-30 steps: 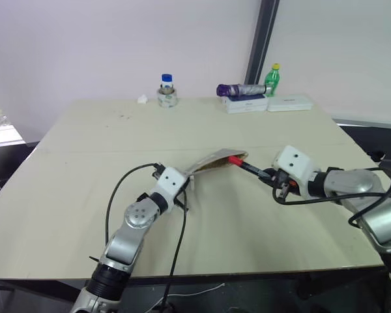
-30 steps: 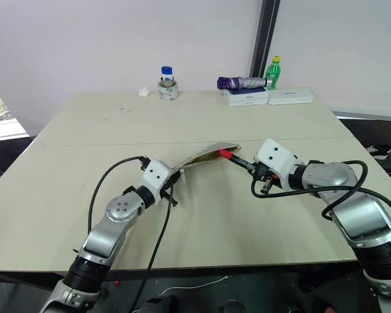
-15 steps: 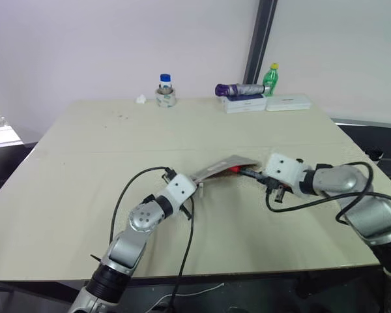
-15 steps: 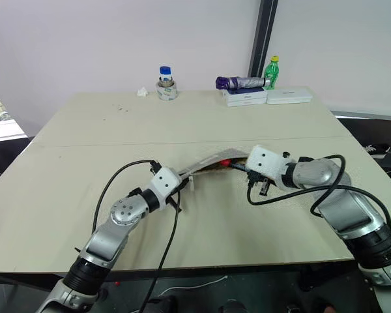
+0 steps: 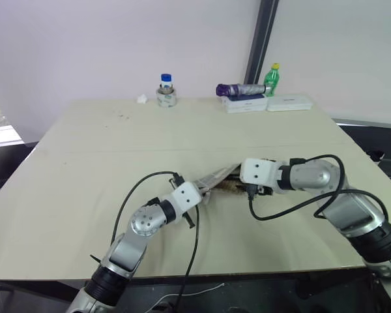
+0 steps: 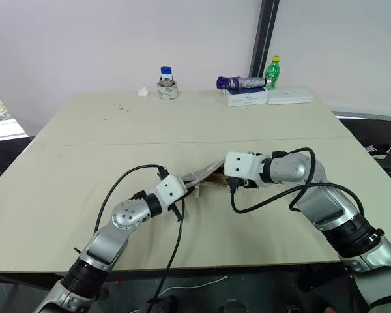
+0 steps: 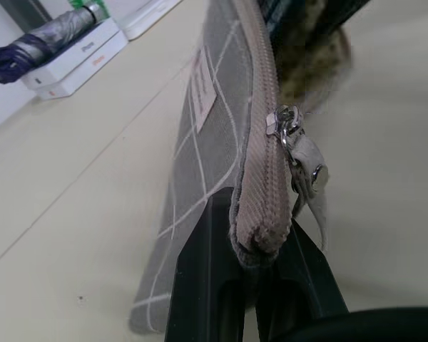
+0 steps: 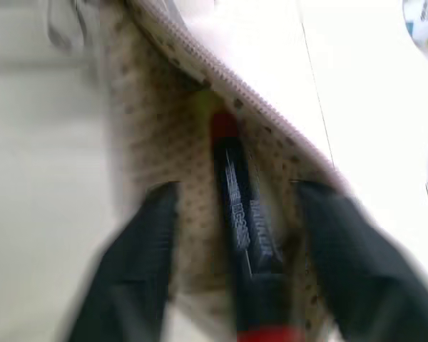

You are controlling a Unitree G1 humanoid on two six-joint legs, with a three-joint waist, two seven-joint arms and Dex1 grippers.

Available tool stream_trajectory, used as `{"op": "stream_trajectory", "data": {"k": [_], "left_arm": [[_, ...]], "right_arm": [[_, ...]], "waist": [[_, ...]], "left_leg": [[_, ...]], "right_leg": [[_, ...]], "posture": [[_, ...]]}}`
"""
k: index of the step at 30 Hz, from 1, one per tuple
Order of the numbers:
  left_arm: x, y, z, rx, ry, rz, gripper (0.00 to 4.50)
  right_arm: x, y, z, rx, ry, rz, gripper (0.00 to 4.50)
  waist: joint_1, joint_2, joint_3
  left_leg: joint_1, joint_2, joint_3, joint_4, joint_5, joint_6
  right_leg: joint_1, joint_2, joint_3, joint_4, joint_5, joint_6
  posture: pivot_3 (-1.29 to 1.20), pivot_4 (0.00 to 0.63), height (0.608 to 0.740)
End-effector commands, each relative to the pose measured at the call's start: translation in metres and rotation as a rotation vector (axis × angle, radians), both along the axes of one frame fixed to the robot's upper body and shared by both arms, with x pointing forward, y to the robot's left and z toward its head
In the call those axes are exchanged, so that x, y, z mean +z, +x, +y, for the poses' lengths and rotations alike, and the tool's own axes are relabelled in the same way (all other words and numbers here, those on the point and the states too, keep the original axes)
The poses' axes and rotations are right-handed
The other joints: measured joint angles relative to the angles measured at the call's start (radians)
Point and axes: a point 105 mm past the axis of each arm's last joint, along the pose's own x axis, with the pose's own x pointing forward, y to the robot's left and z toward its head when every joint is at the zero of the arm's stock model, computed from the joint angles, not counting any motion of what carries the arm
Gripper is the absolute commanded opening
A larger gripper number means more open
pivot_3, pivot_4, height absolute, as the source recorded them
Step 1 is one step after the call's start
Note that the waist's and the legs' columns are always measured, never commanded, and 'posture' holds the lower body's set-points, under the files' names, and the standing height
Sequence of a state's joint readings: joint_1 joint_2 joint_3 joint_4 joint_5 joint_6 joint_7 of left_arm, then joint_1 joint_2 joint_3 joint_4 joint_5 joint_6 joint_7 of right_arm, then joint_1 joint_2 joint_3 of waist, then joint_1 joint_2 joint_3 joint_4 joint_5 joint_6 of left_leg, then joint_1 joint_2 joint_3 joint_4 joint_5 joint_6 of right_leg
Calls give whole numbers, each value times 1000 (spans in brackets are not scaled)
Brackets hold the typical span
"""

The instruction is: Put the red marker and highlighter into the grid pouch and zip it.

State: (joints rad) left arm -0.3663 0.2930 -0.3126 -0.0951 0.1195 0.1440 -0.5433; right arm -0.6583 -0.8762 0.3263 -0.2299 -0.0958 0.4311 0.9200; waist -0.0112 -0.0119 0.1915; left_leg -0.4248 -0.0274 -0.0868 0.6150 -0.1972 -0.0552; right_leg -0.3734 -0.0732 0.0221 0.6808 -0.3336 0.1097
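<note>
The left gripper [image 7: 253,271] pinches the grid pouch [image 7: 214,135] by its end, holding the mouth up — the right gripper [image 8: 232,235], fingers spread apart, has the red marker [image 8: 239,214] lying free between them, inside the pouch.

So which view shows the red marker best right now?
The right wrist view: the red marker lies inside the open grid pouch, between the right gripper's spread fingers. In the head views the right gripper hides it; the left wrist view shows the pouch's zipper edge instead.
</note>
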Motion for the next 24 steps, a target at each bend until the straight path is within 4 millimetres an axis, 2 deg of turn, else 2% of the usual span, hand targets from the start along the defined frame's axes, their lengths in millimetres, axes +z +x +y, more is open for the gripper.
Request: {"op": "stream_trajectory", "data": {"k": [1,7,11,16,20,24], "left_arm": [[14,-2,-2,0,-45,-27,0],[25,9,3,77,-179,61,0],[43,22,5,144,-319,113,0],[74,34,-3,126,-548,210,0],[84,38,-11,83,-628,305,0],[86,35,-15,44,-635,355,0]], "right_arm": [[33,-1,-11,-22,36,-99,4423],[51,-10,-23,-41,152,-86,4423],[65,-17,-22,-50,296,-48,4423],[50,-30,3,-28,485,109,4423],[41,-19,20,-87,605,119,4423],[32,-13,31,-120,644,130,4423]], "waist": [[0,0,0],[0,0,0],[-1,0,0],[0,0,0],[-4,0,0],[-2,0,0]], "left_leg": [[0,0,0,0,0,0],[0,0,0,0,0,0],[0,0,0,1,0,0],[0,0,0,1,0,0],[0,0,0,1,0,0],[0,0,0,1,0,0]], "right_leg": [[0,0,0,0,0,0],[0,0,0,0,0,0],[1,0,0,1,0,0],[0,1,0,1,0,0],[0,1,0,1,0,0],[0,1,0,1,0,0]], "posture": [[0,150,737],[0,150,737],[0,150,737],[0,150,737],[0,150,737],[0,150,737]]}}
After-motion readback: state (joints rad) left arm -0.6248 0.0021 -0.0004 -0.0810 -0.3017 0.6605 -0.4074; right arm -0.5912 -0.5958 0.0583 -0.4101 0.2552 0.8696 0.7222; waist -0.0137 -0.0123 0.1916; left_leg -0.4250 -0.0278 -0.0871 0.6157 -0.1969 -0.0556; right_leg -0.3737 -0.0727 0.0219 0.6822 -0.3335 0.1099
